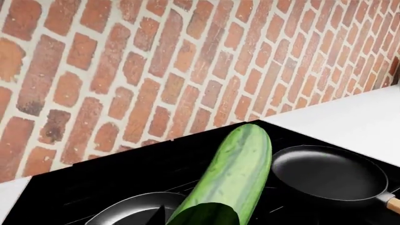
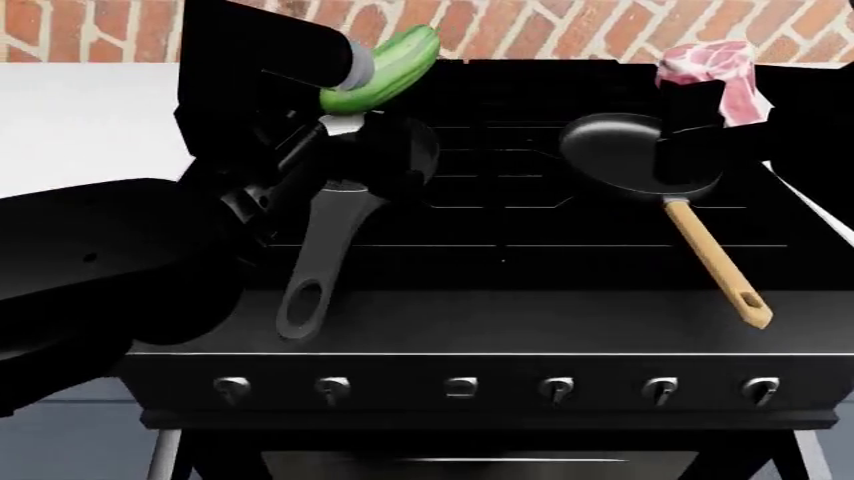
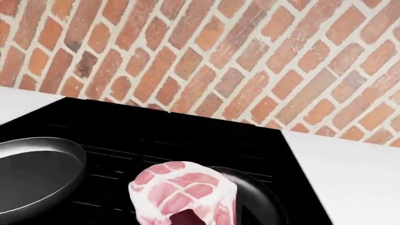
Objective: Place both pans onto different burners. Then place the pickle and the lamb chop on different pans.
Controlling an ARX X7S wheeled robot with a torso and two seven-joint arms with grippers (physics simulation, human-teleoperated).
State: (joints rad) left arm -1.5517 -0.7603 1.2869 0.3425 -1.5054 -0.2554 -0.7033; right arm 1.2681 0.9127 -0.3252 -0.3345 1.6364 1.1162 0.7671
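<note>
Black stove point(image 2: 507, 300): striped green pickle point(image 2: 384, 67), marbled lamb chop point(image 2: 714, 72).

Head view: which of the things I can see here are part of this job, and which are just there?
Job:
- grey pan
- wooden-handled pan
- burners
- pickle, in left gripper
- lamb chop, in right gripper

Just there:
- stove knobs
- white counter
- brick wall

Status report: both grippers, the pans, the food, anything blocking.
Left gripper shut on pickle, above grey pan. Right gripper shut on lamb chop, above wooden-handled pan. Both pans on separate burners. Nothing blocking.
</note>
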